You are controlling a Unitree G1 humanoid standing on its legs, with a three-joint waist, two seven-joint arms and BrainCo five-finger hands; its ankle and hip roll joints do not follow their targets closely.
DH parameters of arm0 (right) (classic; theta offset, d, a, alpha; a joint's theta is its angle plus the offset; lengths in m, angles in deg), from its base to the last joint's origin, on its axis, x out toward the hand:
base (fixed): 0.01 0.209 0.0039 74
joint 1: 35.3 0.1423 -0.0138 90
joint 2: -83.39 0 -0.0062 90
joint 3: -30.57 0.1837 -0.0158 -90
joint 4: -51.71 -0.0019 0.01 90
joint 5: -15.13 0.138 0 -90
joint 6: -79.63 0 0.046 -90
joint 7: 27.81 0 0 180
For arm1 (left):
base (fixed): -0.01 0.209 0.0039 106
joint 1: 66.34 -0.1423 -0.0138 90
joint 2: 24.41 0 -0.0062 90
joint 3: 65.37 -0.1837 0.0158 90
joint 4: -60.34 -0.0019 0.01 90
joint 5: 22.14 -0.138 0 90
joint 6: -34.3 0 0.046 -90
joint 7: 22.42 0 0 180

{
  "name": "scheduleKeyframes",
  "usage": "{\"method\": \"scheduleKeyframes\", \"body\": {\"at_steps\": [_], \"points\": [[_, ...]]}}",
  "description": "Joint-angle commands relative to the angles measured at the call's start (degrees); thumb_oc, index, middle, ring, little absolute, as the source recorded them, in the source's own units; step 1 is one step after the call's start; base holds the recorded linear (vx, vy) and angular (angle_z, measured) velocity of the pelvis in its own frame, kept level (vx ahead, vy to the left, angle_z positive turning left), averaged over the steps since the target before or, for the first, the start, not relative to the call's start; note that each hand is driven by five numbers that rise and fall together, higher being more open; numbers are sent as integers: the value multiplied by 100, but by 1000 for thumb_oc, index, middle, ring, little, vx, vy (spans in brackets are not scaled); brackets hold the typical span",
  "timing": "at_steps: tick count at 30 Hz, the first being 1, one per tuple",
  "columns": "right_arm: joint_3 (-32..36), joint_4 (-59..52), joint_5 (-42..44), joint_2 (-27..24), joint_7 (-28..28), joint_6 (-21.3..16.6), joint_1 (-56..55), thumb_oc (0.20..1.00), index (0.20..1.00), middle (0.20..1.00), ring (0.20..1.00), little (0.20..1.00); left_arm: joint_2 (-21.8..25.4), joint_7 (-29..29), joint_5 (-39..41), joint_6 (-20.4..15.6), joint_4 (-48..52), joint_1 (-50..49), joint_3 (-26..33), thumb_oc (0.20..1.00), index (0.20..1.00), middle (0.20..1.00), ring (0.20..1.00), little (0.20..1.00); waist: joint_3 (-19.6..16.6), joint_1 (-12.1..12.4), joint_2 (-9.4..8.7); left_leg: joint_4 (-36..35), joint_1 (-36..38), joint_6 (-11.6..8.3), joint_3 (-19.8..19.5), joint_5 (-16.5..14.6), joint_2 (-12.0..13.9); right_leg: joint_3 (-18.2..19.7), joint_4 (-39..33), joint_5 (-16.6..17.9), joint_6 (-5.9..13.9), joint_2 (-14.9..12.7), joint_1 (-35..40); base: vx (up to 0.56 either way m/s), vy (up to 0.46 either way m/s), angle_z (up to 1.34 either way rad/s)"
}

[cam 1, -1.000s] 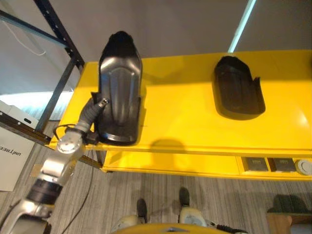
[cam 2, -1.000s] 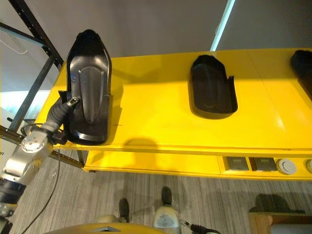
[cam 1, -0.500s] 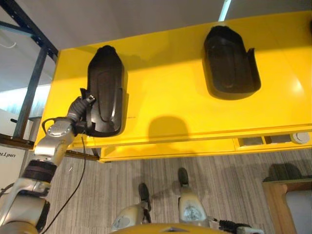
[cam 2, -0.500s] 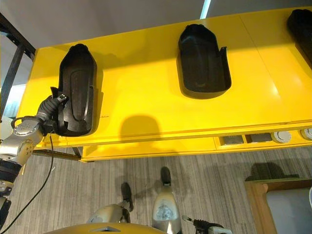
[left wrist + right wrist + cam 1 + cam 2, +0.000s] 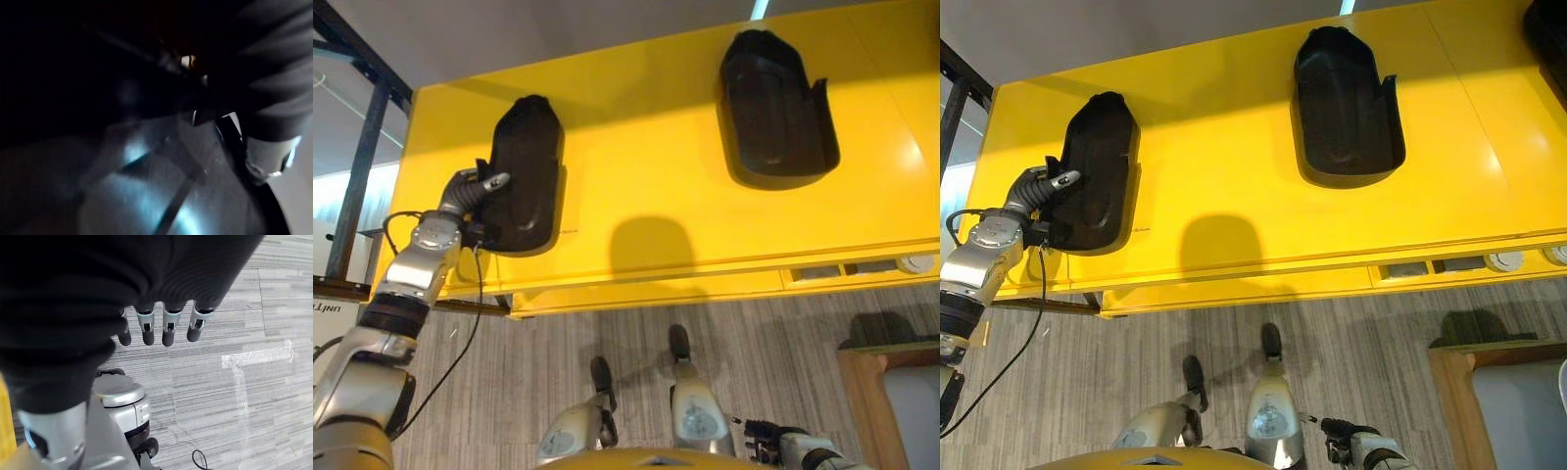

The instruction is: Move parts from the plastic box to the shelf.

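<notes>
On shelf (image 5: 656,176), left hand (image 5: 470,191) releases part (image 5: 524,171).

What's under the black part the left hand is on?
The black part lies on the yellow shelf, with the left hand at its near edge. The shelf surface directly beneath it is covered, as are the hand's fingers.

right hand (image 5: 161,308) | fingers (image 5: 168,330) straight, hanging loose, holding nothing | above grey striped floor (image 5: 234,382)
</notes>
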Motion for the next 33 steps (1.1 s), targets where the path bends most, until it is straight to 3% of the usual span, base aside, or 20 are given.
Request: {"method": "scheduleKeyframes", "body": {"at_steps": [1, 6, 9, 11, 13, 14, 17, 21, 23, 24, 25, 26, 30, 32, 33], "points": [[-245, 122, -114, 96, 149, 110, 34, 1000, 1000, 1000, 1000, 1000, 476, -304, -767, 201, -365, 398, -182, 1000, 1000, 1000, 1000, 1000, -115, -23, -219, -1, -194, -158, 39, 113, 193, 264, 27, -400, 108, -92, 264, -8, -57, 3], [-344, 157, -3, 216, 206, 163, 43, 1000, 1000, 1000, 1000, 1000, 393, -558, -1112, 375, -245, 760, -465, 1000, 1000, 1000, 1000, 1000, -244, -20, -273, -1, -102, -179, 36, 94, 227, 237, 27, -434, 121, -67, 377, 4, -54, 3], [-338, 225, 56, 292, 220, 170, 22, 1000, 1000, 1000, 1000, 1000, 262, -846, -872, 199, -188, 913, -546, 1000, 1000, 1000, 1000, 1000, -364, -19, -312, -1, -23, -187, 48, 73, 249, 228, 27, -468, 128, -45, 462, 26, -55, 1], [-270, 299, -28, 391, 236, 148, -86, 1000, 1000, 1000, 1000, 1000, -17, -1306, -122, -108, 113, 921, -394, 1000, 1000, 1000, 1000, 1000, -565, -20, -358, -1, 109, -208, 96, 43, 292, 220, 27, -509, 139, -19, 596, 50, -44, 1], [-241, 353, -68, 440, 258, 133, -141, 1000, 1000, 1000, 1000, 1000, -136, -1702, 81, -332, 306, 846, -257, 1000, 1000, 1000, 1000, 1000, -664, 3, -373, -1, 187, -209, 122, 17, 305, 198, 27, -539, 144, -14, 685, 48, -35, -4], [-157, 403, -161, 513, 203, 149, -200, 1000, 1000, 1000, 1000, 1000, -318, -2103, 11, -755, 812, 534, 142, 1000, 1000, 1000, 1000, 1000, -834, 91, -406, -1, 312, -214, 141, -7, 334, 124, 27, -580, 129, -13, 842, 0, 0, 0], [-133, 435, -216, 587, 190, 175, -208, 1000, 1000, 1000, 1000, 1000, -384, -2307, -226, -1083, 1252, 107, 454, 1000, 1000, 1000, 1000, 1000, -963, 216, -438, -1, 404, -210, 125, -18, 346, 27, 27, -606, 114, -30, 976, 12, -10, -3], [-84, 419, -78, 660, 259, 334, -138, 1000, 1000, 1000, 1000, 1000, -383, -1530, -1143, -1042, 1930, -863, 820, 1000, 1000, 1000, 1000, 1000, -1136, 515, -519, -1, 567, -160, -15, -83, 327, -149, 27, -683, 66, -54, 1248, 4, -2, 15], [-87, 431, -70, 701, 252, 364, -179, 1000, 1000, 1000, 1000, 1000, -433, -1221, -1365, -1292, 2203, -1406, 810, 1000, 1000, 1000, 1000, 1000, -1189, 655, -562, -1, 647, -115, -105, -140, 297, -216, 27, -724, 46, -53, 1377, 28, 23, 28], [-74, 454, -56, 717, 274, 318, -202, 1000, 1000, 1000, 1000, 1000, -462, -782, -1003, -1518, 2259, -1642, 815, 1000, 1000, 1000, 1000, 1000, -1206, 712, -580, -1, 673, -94, -127, -170, 283, -241, 27, -743, 43, -55, 1417, 21, 36, 23], [-58, 461, -30, 719, 284, 306, -203, 1000, 1000, 1000, 1000, 1000, -528, -536, -723, -1598, 2342, -1808, 835, 862, 862, 862, 862, 862, -1200, 750, -593, -1, 685, -81, -147, -182, 273, -258, 27, -747, 38, -56, 1441, 10, 28, 26], [-46, 458, -9, 713, 288, 309, -201, 1000, 1000, 1000, 1000, 1000, -590, -428, -515, -1569, 2398, -1915, 854, 200, 200, 200, 200, 200, -1192, 779, -598, -1, 691, -72, -161, -187, 266, -271, 27, -748, 34, -57, 1456, -3, 25, 9], [198, 516, 390, 696, 608, 282, -133, 1000, 1000, 1000, 1000, 1000, -1224, 76, -233, -2347, 2701, -3071, 475, 200, 200, 200, 200, 200, -1026, 1049, -601, -1, 685, -13, -332, -253, 217, -458, 48, -795, 15, -77, 1535, -51, 57, 24], [249, 544, 344, 695, 626, 267, -127, 1000, 1000, 1000, 1000, 1000, -1251, 110, -164, -2536, 2705, -3273, 302, 200, 200, 200, 200, 200, -1006, 1094, -607, -1, 681, -15, -364, -263, 204, -506, 39, -789, 30, -81, 1555, -12, 24, 27], [239, 584, 216, 699, 576, 230, -111, 1000, 1000, 1000, 1000, 1000, -1271, 308, -53, -2815, 2687, -3439, 95, 200, 200, 200, 200, 200, -990, 1137, -619, -1, 670, -17, -381, -269, 196, -557, 43, -791, 41, -89, 1562, -6, 7, 19]]}}
